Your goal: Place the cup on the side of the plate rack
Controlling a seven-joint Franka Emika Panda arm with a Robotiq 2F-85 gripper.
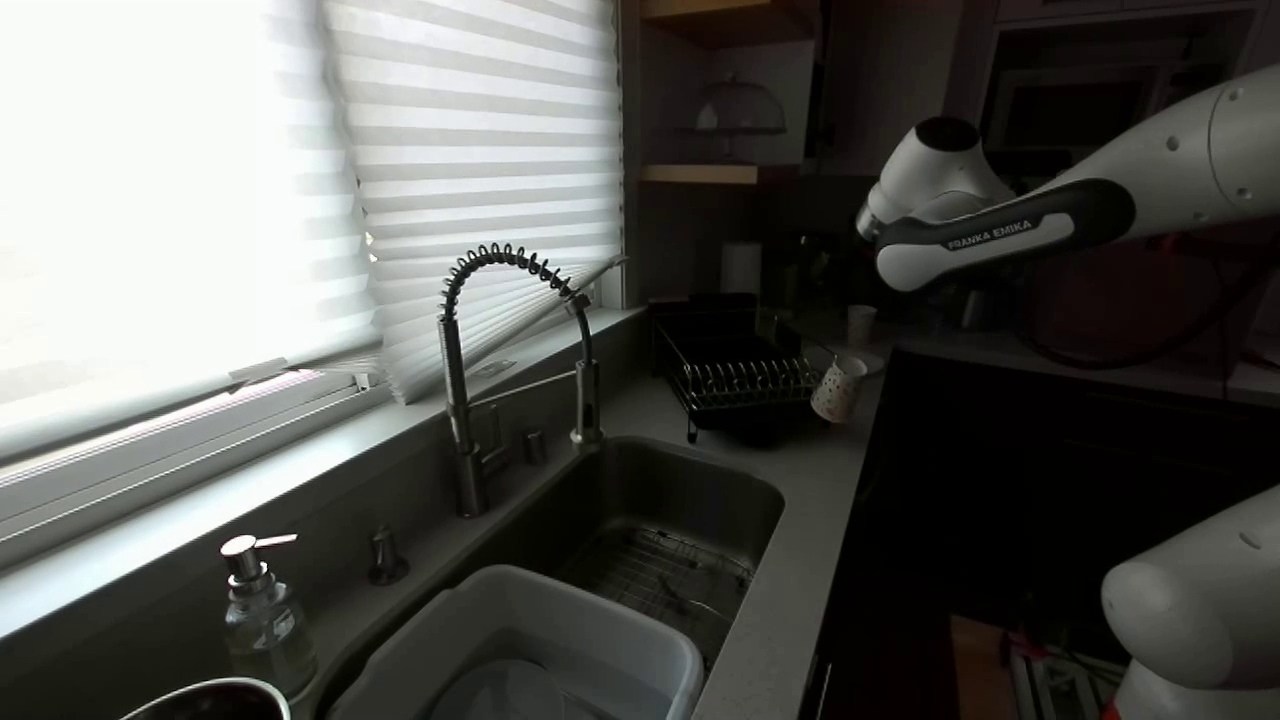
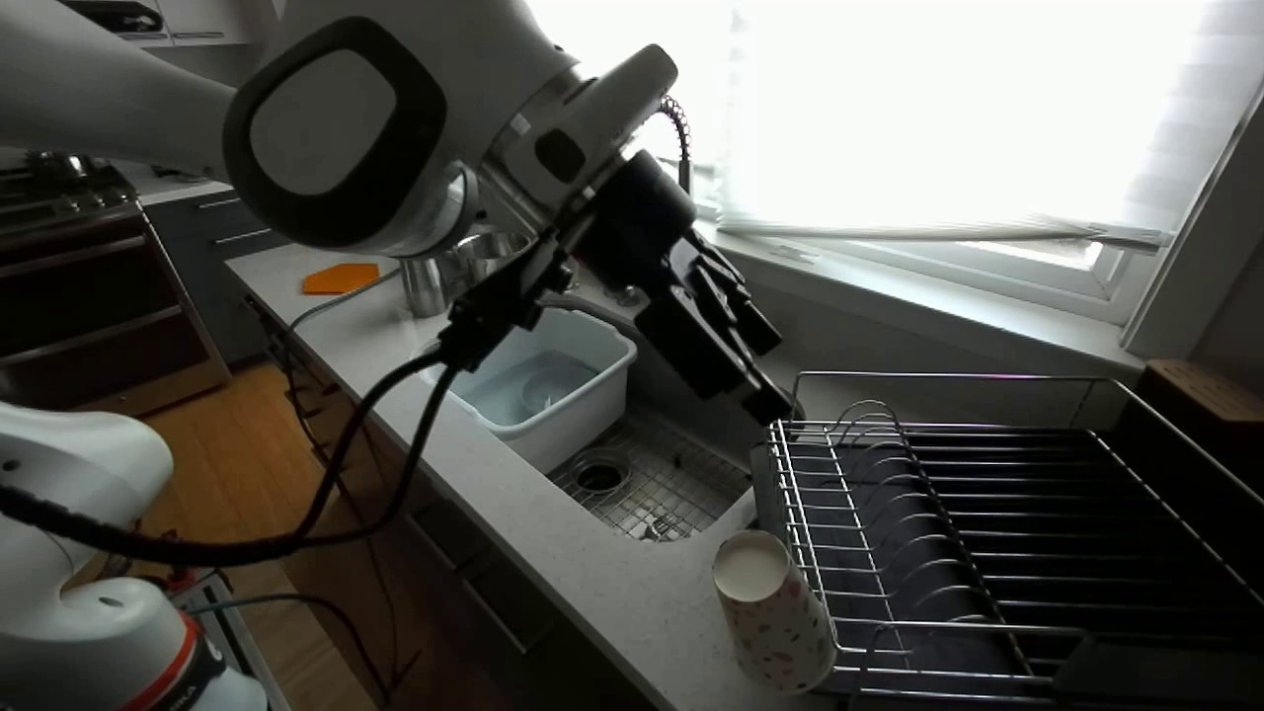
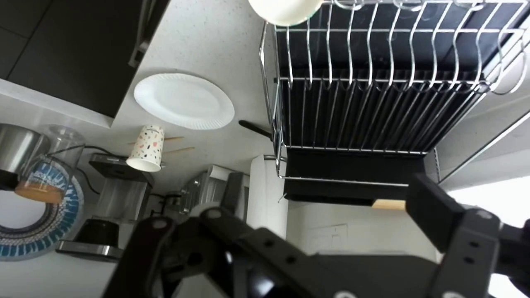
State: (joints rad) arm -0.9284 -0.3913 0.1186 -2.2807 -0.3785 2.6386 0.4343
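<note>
So the pincer (image 3: 328, 192) is released, jaws spread wide apart in the wrist view. The plate rack (image 3: 352, 116) is nearby, and the cup (image 2: 778, 627) is right at the rack's side, kinda tilted in both exterior views. Further out, a white plate (image 3: 184, 101) and another speckled cup (image 3: 146, 147) sit on the surface (image 3: 215, 49). Sink (image 1: 715, 490) is near the rack too.

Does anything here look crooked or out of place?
Yes. In an exterior view, a white pleated window blind hangs crooked: its folds fan out and its lower edge slants away from the pale windowsill. The small cream speckled cup also looks tilted beside the silver-and-black wire plate rack.
</note>
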